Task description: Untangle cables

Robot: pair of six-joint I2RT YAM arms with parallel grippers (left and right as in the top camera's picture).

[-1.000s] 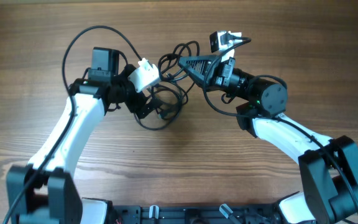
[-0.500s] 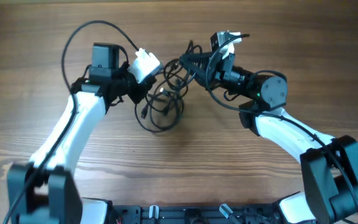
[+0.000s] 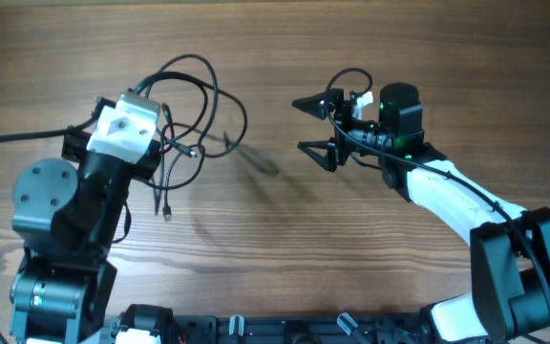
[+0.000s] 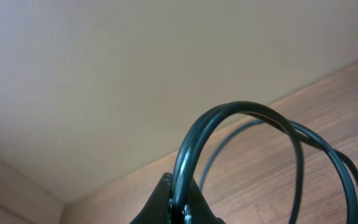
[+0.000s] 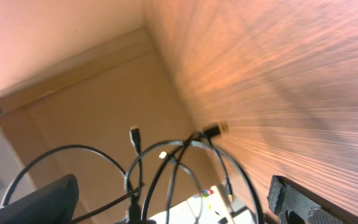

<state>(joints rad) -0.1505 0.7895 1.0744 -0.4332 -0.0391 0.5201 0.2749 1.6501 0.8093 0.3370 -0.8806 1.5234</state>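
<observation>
The cables point(image 3: 191, 103) are a bundle of thin black cords hanging in loops from my left gripper point(image 4: 180, 210), which is shut on one cord point(image 4: 241, 111). In the overhead view that gripper is raised at the left, its fingertips hidden under the white wrist camera point(image 3: 124, 127). Small plug ends point(image 3: 166, 214) dangle below the loops. My right gripper point(image 3: 303, 125) stands open at centre right, apart from the bundle, with nothing held. The right wrist view looks past both fingers point(image 5: 296, 200) at the hanging cables point(image 5: 166, 163) and a metal-tipped plug point(image 5: 215, 129).
A wooden table point(image 3: 285, 229) lies under both arms. The left arm's thick black wire point(image 3: 17, 141) runs off the left edge. A black rail point(image 3: 256, 330) lines the front edge. The cables' shadow point(image 3: 256, 160) falls between the grippers.
The right gripper opened and let go of the cables. The left gripper shut on them and rose away to the left, carrying the whole bundle clear of the right gripper.
</observation>
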